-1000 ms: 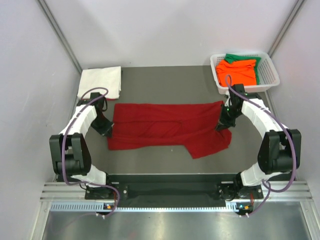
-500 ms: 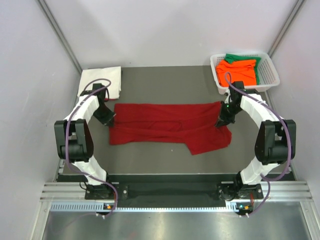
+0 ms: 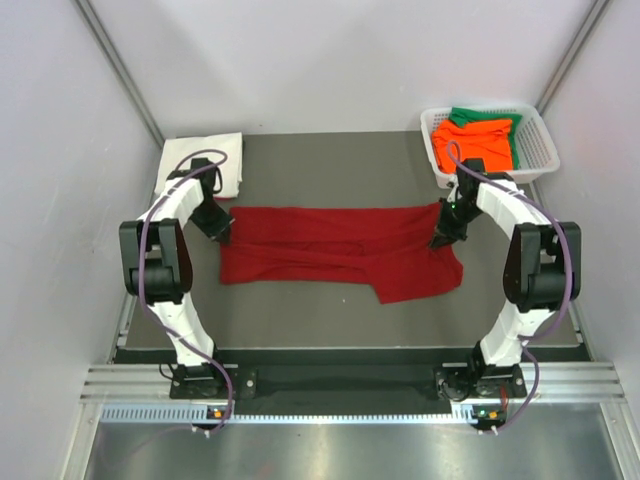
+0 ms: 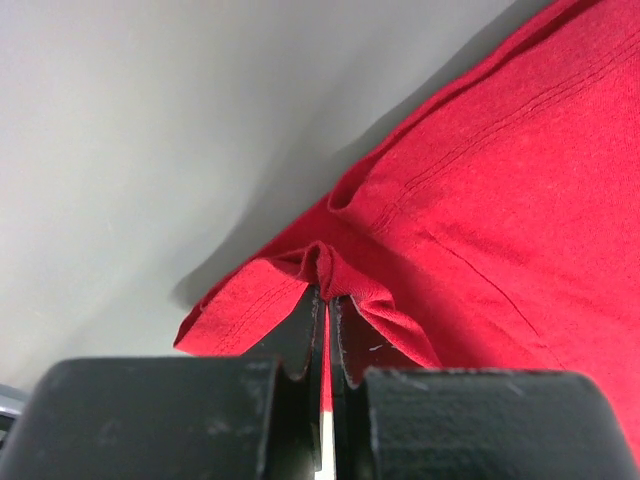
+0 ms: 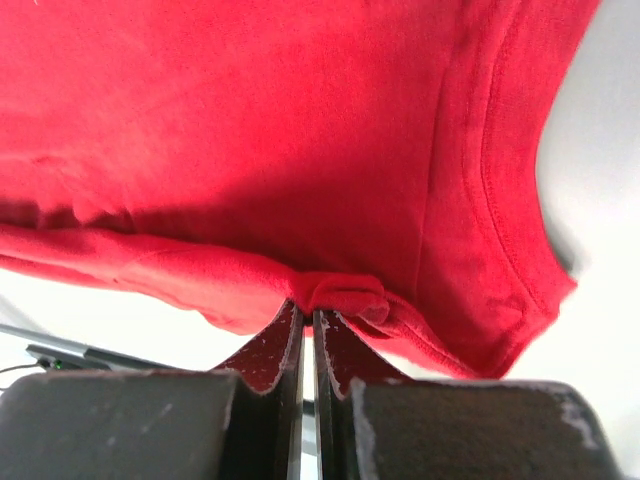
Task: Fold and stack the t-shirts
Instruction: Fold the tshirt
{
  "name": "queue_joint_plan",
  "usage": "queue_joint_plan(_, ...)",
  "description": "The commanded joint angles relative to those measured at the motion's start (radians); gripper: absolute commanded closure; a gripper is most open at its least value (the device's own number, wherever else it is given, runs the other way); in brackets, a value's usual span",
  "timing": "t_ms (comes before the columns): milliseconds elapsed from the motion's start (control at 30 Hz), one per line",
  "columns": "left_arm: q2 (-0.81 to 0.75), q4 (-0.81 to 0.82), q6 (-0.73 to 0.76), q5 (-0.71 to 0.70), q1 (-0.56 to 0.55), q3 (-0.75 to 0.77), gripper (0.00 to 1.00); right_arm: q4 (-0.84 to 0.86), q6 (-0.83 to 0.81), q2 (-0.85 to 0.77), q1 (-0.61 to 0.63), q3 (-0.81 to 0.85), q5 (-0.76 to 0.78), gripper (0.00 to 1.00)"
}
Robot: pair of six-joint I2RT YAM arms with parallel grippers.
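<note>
The dark red t-shirt [image 3: 335,250] lies stretched sideways across the middle of the dark table, one flap hanging toward the front at its right. My left gripper [image 3: 222,232] is shut on the shirt's left edge; in the left wrist view a pinch of red cloth [image 4: 330,265] sits between the fingertips. My right gripper [image 3: 440,238] is shut on the shirt's right edge, with a bunched fold [image 5: 345,292] held in the jaws. A folded white t-shirt [image 3: 205,163] lies at the back left. The orange t-shirt [image 3: 475,140] and the green t-shirt [image 3: 480,116] lie in the basket.
The white lattice basket [image 3: 545,150] stands at the back right corner, just behind my right arm. Grey walls close in the table on the left, right and back. The arm bases sit at the near edge.
Both grippers have moved toward the back of the table with the red shirt's edges in them. The shirt has shifted back and is pulled straighter.
</note>
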Motion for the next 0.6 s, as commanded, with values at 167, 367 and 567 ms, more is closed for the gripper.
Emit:
queue_joint_plan(167, 0.028, 0.007, 0.043, -0.059, 0.000, 0.053, 1.00, 0.045, -0.017, 0.090, -0.025, 0.126, -0.008, 0.98)
queue_joint_plan(367, 0.025, -0.029, 0.121, -0.128, -0.009, 0.096, 0.70, -0.047, -0.058, 0.089, -0.027, 0.246, 0.064, 0.66)
queue_joint_plan(567, -0.172, 0.034, 0.184, -0.116, -0.090, -0.013, 0.64, -0.038, -0.034, -0.038, 0.184, 0.226, 0.121, 0.52)
